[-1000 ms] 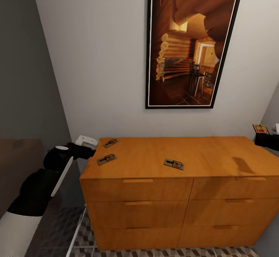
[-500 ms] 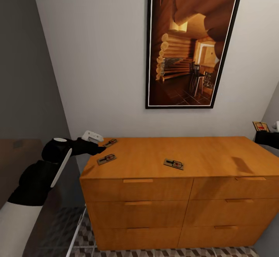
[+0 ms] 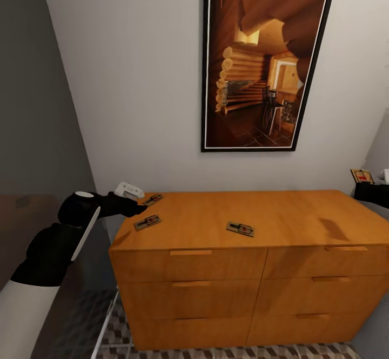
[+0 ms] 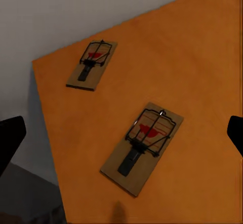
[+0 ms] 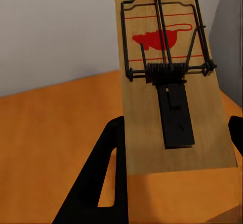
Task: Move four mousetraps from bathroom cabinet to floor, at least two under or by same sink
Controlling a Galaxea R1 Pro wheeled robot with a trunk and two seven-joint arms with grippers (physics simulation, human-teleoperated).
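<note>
The cabinet (image 3: 227, 224) is seen low and wide under a framed picture (image 3: 266, 59), with a strip of the bathroom floor (image 3: 216, 352) visible beneath it. 3 mousetraps lie flat on its top: 2 near the left rear corner, the corner mousetrap (image 3: 153, 199) and the second mousetrap (image 3: 147, 221), and the middle mousetrap (image 3: 240, 228) near the front edge. The 4th, the held mousetrap (image 5: 169, 77), is pinched between the fingers of the right gripper (image 3: 373, 188), which is raised off the cabinet's right end.

The left gripper (image 3: 129, 199) is held over the left rear corner, fingers spread wide apart and empty. In the left wrist view, the second mousetrap (image 4: 143, 146) lies between and just ahead of the 2 fingertips, its long axis set diagonally to the line joining them. It is judged that the left arm, being nearer, must be turned so the fingers close across the short sides, then lowered.
</note>
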